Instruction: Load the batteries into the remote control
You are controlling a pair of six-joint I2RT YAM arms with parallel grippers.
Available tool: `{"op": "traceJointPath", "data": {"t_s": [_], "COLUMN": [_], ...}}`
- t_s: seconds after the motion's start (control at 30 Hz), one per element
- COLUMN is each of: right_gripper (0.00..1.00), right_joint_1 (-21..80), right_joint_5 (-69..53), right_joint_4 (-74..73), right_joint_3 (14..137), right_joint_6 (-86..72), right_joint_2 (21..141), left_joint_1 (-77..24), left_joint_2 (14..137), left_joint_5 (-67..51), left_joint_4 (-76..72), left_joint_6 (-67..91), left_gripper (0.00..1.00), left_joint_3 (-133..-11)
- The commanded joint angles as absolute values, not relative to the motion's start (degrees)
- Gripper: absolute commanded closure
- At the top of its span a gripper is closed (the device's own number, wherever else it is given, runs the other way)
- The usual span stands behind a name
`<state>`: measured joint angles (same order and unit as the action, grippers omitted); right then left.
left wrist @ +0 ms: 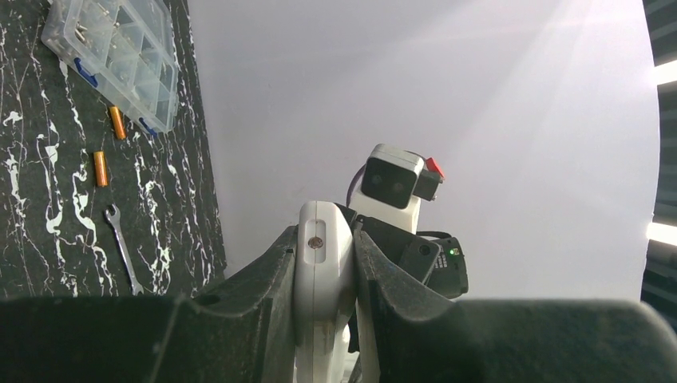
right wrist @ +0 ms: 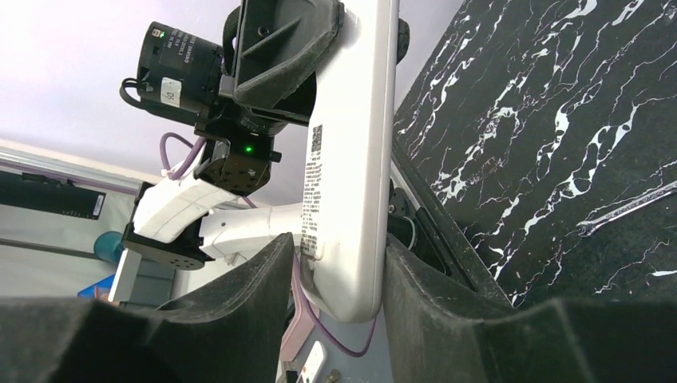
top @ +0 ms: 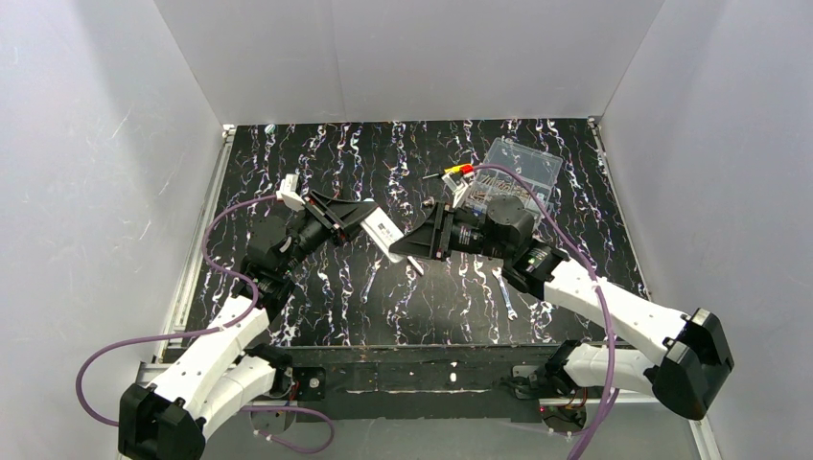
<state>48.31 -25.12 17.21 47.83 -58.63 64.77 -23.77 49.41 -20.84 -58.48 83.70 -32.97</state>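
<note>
White rectangular plastic remote control (top: 383,230) pinched by left claw (left wrist: 325,239); its 3 o'clock end clamped by right claw (right wrist: 339,247). Risk: remote twisted or dropped if release is mistimed.

Remote (left wrist: 323,263) btm cut off by frame edge, clear box (left wrist: 120,56) cropped top-left

So the black tabletop (top: 316,297) with the white marble veins is being shared by a few loose bits. A clear compartment box (top: 522,165) is being kept at the far right corner, a yellow-and-red-handled screwdriver (top: 451,173) is being parked just left of it, two orange batteries (left wrist: 117,122) are being left lying beside the box, and a small wrench (top: 506,292) is being left flat nearer the arms.
</note>
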Motion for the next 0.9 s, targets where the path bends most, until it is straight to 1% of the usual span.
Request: {"op": "traceJointPath", "data": {"t_s": [0.0,0.1,0.2,0.3,0.4,0.43,0.47,0.53,0.57,0.6,0.7,0.73,0.87], "right_gripper": [0.5,0.51,0.56,0.66,0.81,0.86,0.92,0.99,0.99,0.99,0.99,0.99,0.99], "right_joint_1": [48.09,48.08,48.08,48.08,48.08,48.08,48.08,48.1,48.08,48.08,48.1,48.08,48.09], "right_joint_5": [-27.6,-28.24,-28.46,-28.65,-28.82,-28.81,-28.75,-28.5,-28.21,-27.7,-24.87,-23.49,-15.68], "right_joint_4": [22.34,22.39,22.66,22.93,23.34,23.37,23.33,22.81,21.97,20.69,11.74,8.92,-5.79], "right_joint_3": [48.05,48.32,48.33,48.43,48.22,48.13,48.04,48.03,48.26,48.69,51.53,52.77,57.52], "right_joint_6": [-60.22,-60.49,-60.7,-60.86,-60.82,-60.71,-60.58,-59.8,-59.14,-58.12,-51.57,-48.91,-38.83], "right_joint_2": [65.53,66.15,66.35,66.53,66.53,66.47,66.45,66.24,66.08,65.83,64.52,63.99,62.01], "left_joint_1": [-23.99,-24.05,-24.04,-24.04,-24.02,-24.0,-23.99,-24.0,-24.04,-24.0,-24.04,-24.0,-23.99], "left_joint_2": [48.44,48.48,48.86,49.04,48.98,48.89,48.76,48.53,48.41,48.16,46.82,46.32,44.33], "left_joint_5": [-22.11,-21.97,-22.05,-21.98,-21.55,-21.39,-21.15,-20.81,-20.63,-20.55,-20.52,-20.68,-20.94], "left_joint_4": [-63.62,-63.46,-63.76,-63.56,-62.38,-61.93,-61.35,-60.35,-59.55,-58.18,-51.22,-48.36,-35.35], "left_joint_6": [83.51,83.28,83.24,83.17,83.06,82.96,82.97,83.1,83.31,83.52,82.8,82.16,79.65], "left_gripper": [1.0,1.0,1.0,1.0,1.0,0.98,0.9,0.69,0.53,0.39,0.08,0.03,0.02], "left_joint_3": [-32.72,-32.74,-32.71,-32.74,-32.55,-32.5,-32.4,-32.34,-32.32,-32.46,-34.17,-35.0,-39.72]}}
